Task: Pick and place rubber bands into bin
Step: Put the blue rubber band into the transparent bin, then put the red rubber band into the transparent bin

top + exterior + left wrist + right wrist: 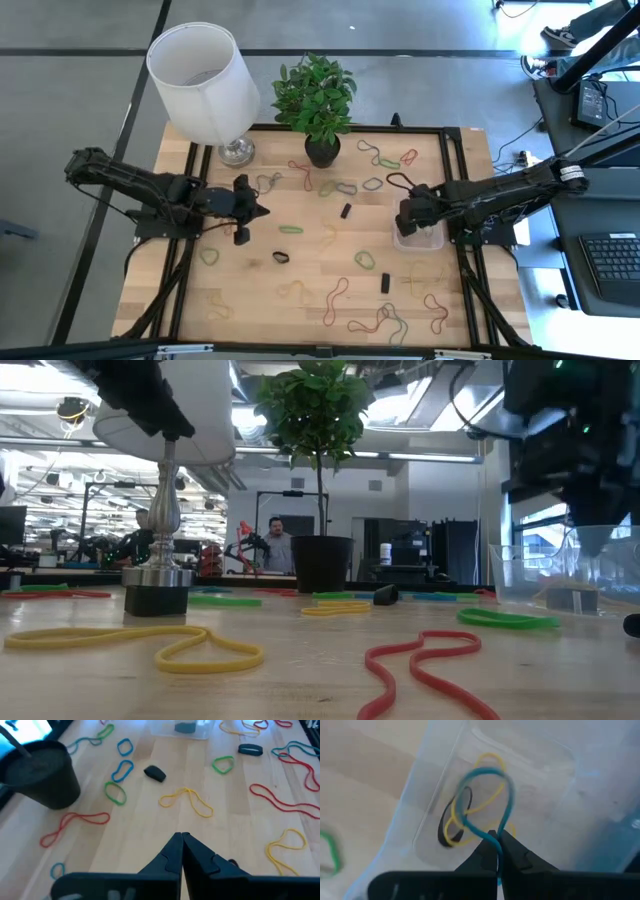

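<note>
Many rubber bands lie scattered over the wooden table, among them a yellow one [187,800] and a red one [336,300]. The clear bin [420,240] stands at the right and holds a yellow band [485,805] and a black band [451,817]. My right gripper [498,838] hangs over the bin, pointing down, shut on a teal rubber band [487,777]. My left gripper [264,212] hovers shut above the table's left-middle, holding nothing; its tips [181,836] point slantwise down over bare wood. My right gripper pinches the teal rubber band at one end of its loop [489,834] between its two fingertips, coming from above and pointing down. The rest of the loop hangs slack below the fingers inside the bin's walls [435,795]; whether it touches the bin's floor cannot be told.
A white-shaded lamp [205,70] and a plant in a black pot [322,150] stand at the far edge. Small black blocks [346,211] [385,283] lie among the bands. Bare wood shows between my two grippers.
</note>
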Motion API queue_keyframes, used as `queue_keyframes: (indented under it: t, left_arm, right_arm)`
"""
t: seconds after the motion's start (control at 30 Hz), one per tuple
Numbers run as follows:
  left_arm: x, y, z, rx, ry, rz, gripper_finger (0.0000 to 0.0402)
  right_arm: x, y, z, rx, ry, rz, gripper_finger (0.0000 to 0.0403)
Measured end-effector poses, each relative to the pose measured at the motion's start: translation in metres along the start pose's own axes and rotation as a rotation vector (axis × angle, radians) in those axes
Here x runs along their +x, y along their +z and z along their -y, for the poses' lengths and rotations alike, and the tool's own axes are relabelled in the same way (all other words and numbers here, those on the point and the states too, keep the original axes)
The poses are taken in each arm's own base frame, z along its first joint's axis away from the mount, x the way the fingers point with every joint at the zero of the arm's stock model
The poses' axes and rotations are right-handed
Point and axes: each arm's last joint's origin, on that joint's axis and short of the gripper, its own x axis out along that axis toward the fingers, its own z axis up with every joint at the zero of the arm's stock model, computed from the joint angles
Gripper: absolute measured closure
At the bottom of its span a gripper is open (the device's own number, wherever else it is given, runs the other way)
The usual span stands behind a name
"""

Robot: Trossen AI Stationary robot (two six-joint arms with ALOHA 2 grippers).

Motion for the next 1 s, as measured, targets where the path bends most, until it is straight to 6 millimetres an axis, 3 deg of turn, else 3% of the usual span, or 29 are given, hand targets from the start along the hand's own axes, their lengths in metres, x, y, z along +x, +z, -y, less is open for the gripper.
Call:
queue_keyframes:
  t: [0.23,0.7,1.0]
  left_arm:
    - [-0.006,0.002,-0.008,0.026,-0.049,0.014,0.0399]
    - [-0.006,0.002,-0.019,0.048,-0.020,0.002,0.0400]
    - [-0.005,0.004,-0.028,0.027,0.041,0.004,0.0399]
  right_arm:
    - [0.014,0.012,0.013,0.099,-0.046,-0.006,0.0378]
    - [0.015,0.015,0.013,0.150,-0.026,-0.046,0.0281]
    - [-0.004,0.022,0.002,0.094,0.051,-0.043,0.0268]
